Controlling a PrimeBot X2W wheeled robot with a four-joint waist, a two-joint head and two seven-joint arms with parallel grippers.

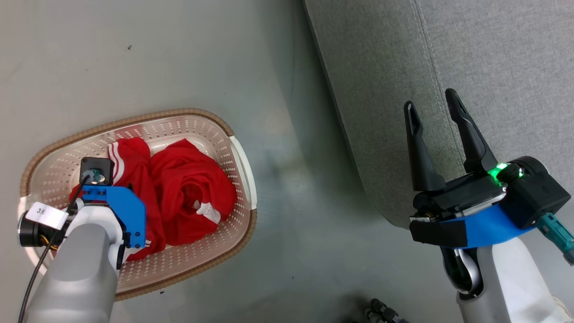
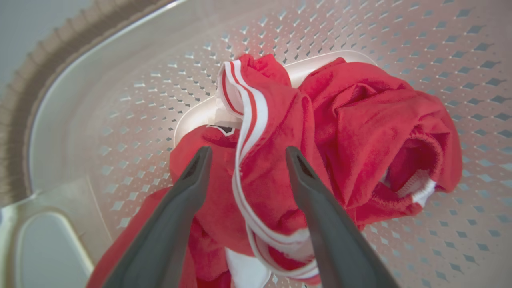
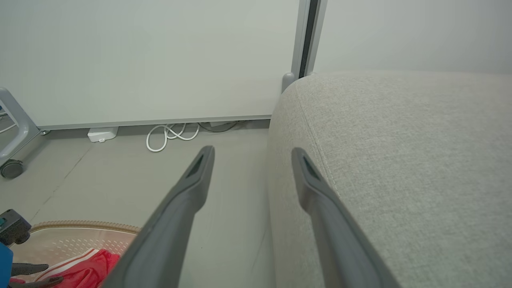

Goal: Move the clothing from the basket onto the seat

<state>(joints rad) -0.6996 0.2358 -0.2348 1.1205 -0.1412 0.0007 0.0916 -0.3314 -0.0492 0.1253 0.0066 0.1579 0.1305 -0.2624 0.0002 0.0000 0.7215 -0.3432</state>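
The left gripper (image 2: 248, 157), its arm reaching down into the perforated cream basket (image 1: 197, 128) on the floor (image 1: 291, 202), has its jaws apart and empty around a white-striped fold of crumpled soft red clothing (image 2: 352, 120), while the right gripper (image 1: 429, 102), jaws also apart and empty, hovers at the rounded edge of the grey woven seat (image 1: 502, 67).

Crumpled red clothing (image 1: 190, 197) with white stripes heaped in cream perforated basket (image 1: 215, 134), lower left, grey seat (image 1: 493, 67), upper right
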